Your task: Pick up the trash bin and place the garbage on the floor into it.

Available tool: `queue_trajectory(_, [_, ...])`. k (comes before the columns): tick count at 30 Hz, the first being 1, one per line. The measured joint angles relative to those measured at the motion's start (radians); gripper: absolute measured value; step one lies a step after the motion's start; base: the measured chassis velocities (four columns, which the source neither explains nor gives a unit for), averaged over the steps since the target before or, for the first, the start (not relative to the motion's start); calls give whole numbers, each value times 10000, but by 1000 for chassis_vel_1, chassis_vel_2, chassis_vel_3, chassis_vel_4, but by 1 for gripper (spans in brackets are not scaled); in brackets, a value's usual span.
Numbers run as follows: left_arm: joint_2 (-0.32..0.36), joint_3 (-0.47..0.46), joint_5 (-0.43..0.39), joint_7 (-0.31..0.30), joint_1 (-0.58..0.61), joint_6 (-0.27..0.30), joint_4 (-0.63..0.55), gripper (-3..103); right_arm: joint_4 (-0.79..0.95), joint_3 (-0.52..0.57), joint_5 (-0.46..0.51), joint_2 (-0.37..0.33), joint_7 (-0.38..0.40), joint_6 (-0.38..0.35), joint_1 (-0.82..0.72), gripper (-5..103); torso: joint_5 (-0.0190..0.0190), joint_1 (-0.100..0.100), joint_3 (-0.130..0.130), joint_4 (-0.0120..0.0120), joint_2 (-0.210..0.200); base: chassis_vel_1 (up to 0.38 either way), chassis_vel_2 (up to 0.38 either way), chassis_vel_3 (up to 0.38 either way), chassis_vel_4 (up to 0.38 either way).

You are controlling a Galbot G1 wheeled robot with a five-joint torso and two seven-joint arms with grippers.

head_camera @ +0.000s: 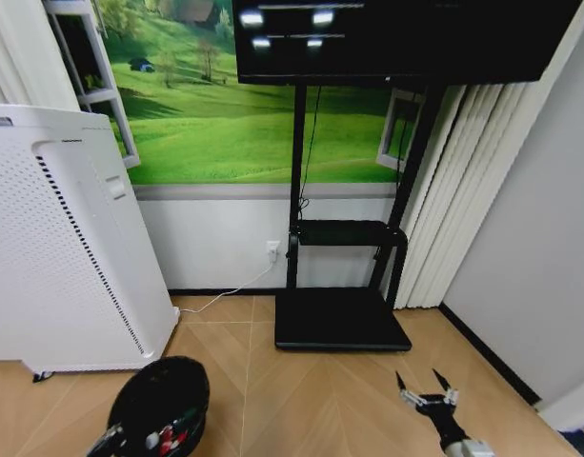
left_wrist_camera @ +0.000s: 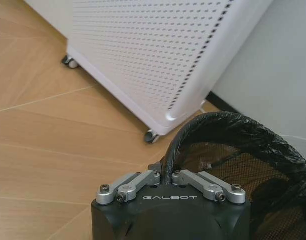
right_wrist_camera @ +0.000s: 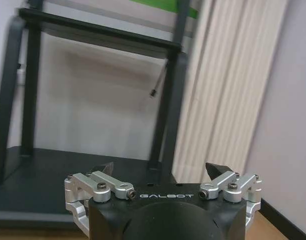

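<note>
Head view: trash bin (head_camera: 160, 405) at 7 o'clock held up by my left gripper, garbage (head_camera: 172, 436) inside; my right gripper (head_camera: 424, 385) at 5, spread, empty. Left wrist: my left gripper (left_wrist_camera: 168, 176) clenched on the bin's rim. Right wrist: jaws wide apart.

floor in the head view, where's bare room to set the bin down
Bare parquet floor lies between the trash bin and the open right gripper, before the black stand base. It is crowded beside the white perforated appliance.
</note>
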Motion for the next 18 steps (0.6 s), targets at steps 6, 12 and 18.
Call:
queue_trajectory(6, [-83,-640,692,1409,689,-529,847,5,-240,-28,38,-51,393,-5,525,100,-4,0,0,-1,0,0,0,0,0])
queue_trajectory(12, [-20,-883,1073,2634,1326,-899,1380,5,-296,-100,14,-102,410,77,665,100,-4,0,0,-1,0,0,0,0,0])
queue_trajectory(18, [-373,-900,1168,3060,2013,-1413,1705,5,-391,-172,3,-127,417,3,895,100,-3,-1,0,0,0,0,0,0,0])
